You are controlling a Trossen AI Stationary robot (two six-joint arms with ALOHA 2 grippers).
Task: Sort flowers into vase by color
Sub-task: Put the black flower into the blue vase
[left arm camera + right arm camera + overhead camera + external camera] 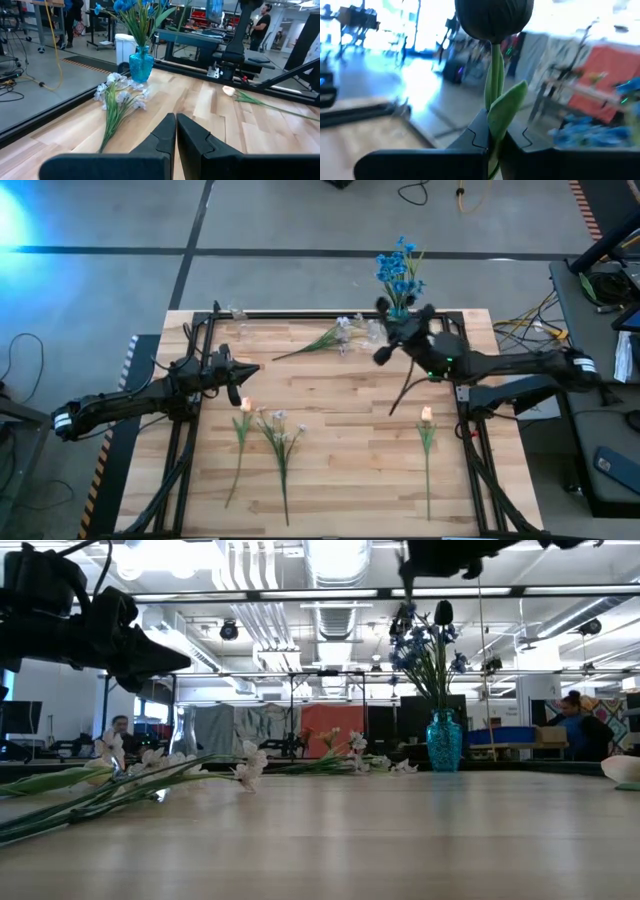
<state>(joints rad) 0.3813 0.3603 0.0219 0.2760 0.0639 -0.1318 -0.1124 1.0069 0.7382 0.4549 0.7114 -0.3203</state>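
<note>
A blue vase (398, 308) with blue flowers (398, 268) stands at the table's far edge. My right gripper (395, 330) is beside it, above the table, shut on a flower stem with a bud (494, 20) that looks dark against the light. A white-lilac spray (335, 338) lies at the far middle. Two peach tulips (245, 406) (427, 416) and another white-lilac stem (280, 428) lie flat nearer the front. My left gripper (250, 370) is shut and empty, over the table's left part. My right gripper pinches the flower's green stem (494, 100) between its two fingers (479, 134), a short way below the bud, where a leaf (507, 107) folds over the fingertips. The bud stands out beyond the fingertips. The flower is lifted clear of the table.
A clear glass vase (183, 735) stands at the far left of the table. Black frame rails (190, 430) run along the table's left and right sides. Bare wood lies in the middle (350, 440). People (572, 720) are in the room behind.
</note>
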